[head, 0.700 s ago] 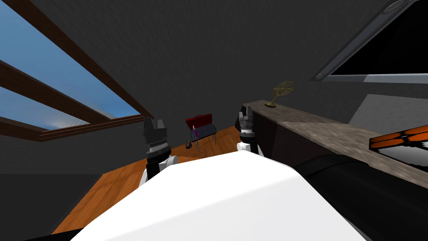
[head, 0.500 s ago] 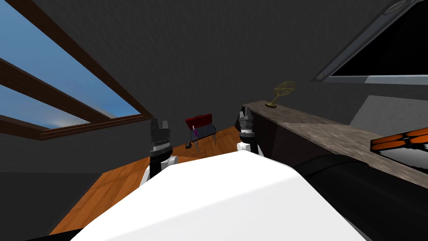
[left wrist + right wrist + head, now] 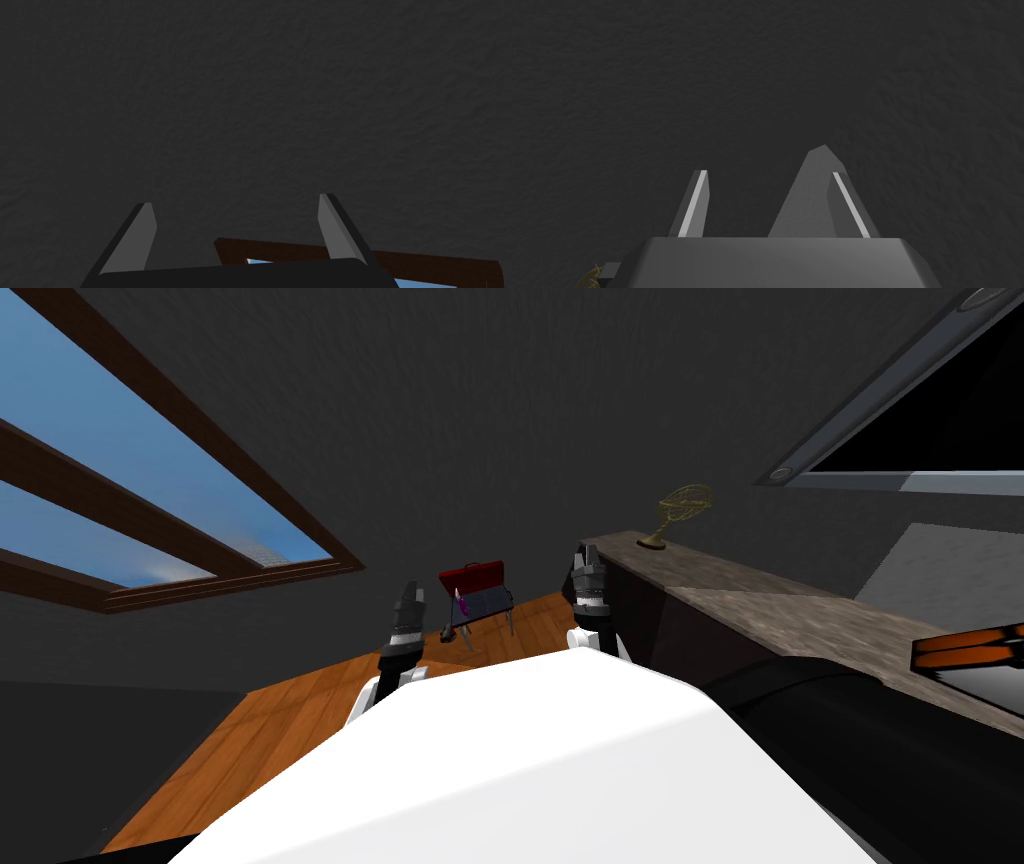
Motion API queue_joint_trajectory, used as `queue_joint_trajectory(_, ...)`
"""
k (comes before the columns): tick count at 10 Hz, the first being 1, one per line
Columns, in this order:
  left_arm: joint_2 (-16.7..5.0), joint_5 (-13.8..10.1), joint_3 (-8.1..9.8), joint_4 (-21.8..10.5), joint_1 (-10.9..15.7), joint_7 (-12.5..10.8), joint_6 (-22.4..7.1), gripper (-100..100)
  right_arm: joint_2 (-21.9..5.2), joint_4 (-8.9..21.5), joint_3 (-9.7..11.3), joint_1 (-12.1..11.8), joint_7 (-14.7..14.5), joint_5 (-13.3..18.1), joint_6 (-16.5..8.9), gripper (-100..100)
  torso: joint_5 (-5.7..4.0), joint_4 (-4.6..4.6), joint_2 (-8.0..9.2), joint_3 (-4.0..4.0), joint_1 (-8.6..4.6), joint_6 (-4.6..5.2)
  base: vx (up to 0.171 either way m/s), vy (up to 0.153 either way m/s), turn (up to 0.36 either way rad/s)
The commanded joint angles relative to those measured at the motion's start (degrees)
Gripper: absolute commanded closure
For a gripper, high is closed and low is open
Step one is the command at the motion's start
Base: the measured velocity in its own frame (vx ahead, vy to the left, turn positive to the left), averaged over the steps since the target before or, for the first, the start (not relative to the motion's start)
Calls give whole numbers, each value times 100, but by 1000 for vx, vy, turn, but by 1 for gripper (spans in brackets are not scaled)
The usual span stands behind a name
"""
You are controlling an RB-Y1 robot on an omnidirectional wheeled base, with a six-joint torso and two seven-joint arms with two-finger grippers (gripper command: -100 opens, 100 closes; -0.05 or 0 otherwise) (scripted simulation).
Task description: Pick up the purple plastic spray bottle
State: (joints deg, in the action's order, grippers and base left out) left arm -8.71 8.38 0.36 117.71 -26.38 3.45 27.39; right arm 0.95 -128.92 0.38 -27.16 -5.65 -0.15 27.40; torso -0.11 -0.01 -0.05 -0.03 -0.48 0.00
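The purple spray bottle (image 3: 462,604) is small and far off, standing on a low dark table (image 3: 490,606) by the far wall, next to a red case (image 3: 476,577). My left gripper (image 3: 408,593) is raised in front of me, left of the table and well short of it. It is open with nothing between its fingers (image 3: 145,225). My right gripper (image 3: 588,558) is held up to the right of the table, beside the end of a long counter. It is open too and holds nothing (image 3: 769,175).
A long counter with a mottled stone top (image 3: 760,598) runs along my right and carries a gold wire ornament (image 3: 680,510). A small dark object (image 3: 450,635) lies on the wooden floor (image 3: 290,718) by the table's legs. A big window (image 3: 120,508) is on the left.
My left hand has swung right, toward the table, and turned edge-on to the head camera. The head view has shifted slightly. The right arm has stayed in place.
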Motion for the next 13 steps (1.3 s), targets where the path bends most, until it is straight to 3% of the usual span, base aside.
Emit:
queue_joint_trajectory(1, -91, 222, -75, -260, 44, -48, -217, -100, 0, 0, 0, 0, 0, 0, 0, 0, 0, 0, 0, 0, 0, 0, 16, -117, 72)
queue_joint_trajectory(5, -280, 840, -298, -931, 101, -144, -700, -100, 0, 0, 0, 0, 0, 0, 0, 0, -1, 0, -1, -1, -3, 1, 7, -132, 58)
queue_joint_trajectory(6, -280, 840, -298, -931, 101, -144, -700, -100, 0, 0, 0, 0, 0, 0, 0, 0, 0, 0, 0, 0, -2, -1, 7, -83, 26)
queue_joint_trajectory(13, -641, 2038, -624, -2194, 340, -233, -1555, -100, -1, 0, 0, -1, 0, 0, 0, 0, 3, -4, -22, -12, 17, 0, 41, -86, 37)
